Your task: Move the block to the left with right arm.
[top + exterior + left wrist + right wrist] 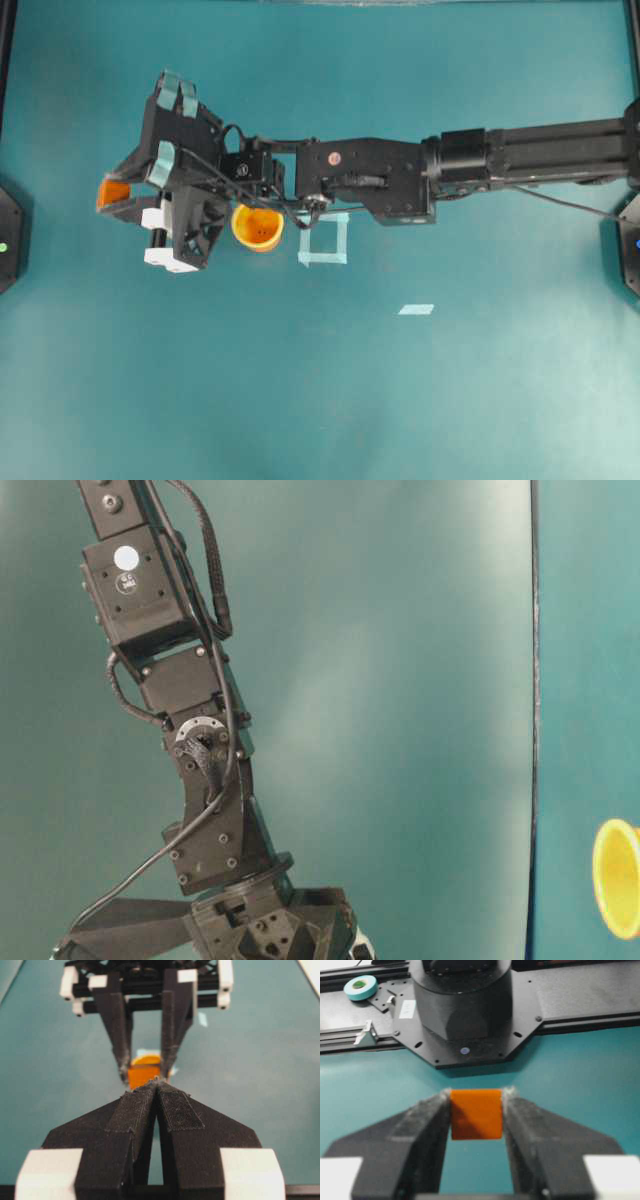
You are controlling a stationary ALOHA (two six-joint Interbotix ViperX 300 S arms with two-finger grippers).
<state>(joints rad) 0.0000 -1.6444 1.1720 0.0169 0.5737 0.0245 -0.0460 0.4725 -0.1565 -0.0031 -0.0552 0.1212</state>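
The block (pixel 112 192) is a small orange cube at the far left of the overhead view. My right gripper (pixel 108 197) is shut on it, one black finger on each side. The right wrist view shows the block (pixel 476 1113) clamped at the tips of that gripper (pixel 476 1105), with teal table beneath. In the left wrist view my left gripper (pixel 157 1082) is shut and empty, its tips pointing at the block (pixel 144 1074) held by the right gripper (pixel 146 1072) just beyond. The block does not touch the table.
A yellow-orange cup (pixel 257 227) stands upright right of the gripper, under the right arm (pixel 360 175). A pale tape square (pixel 324 240) and a tape scrap (pixel 416 309) lie on the table. The left arm's black base (pixel 460 1005) and a tape roll (pixel 360 986) sit beyond the block.
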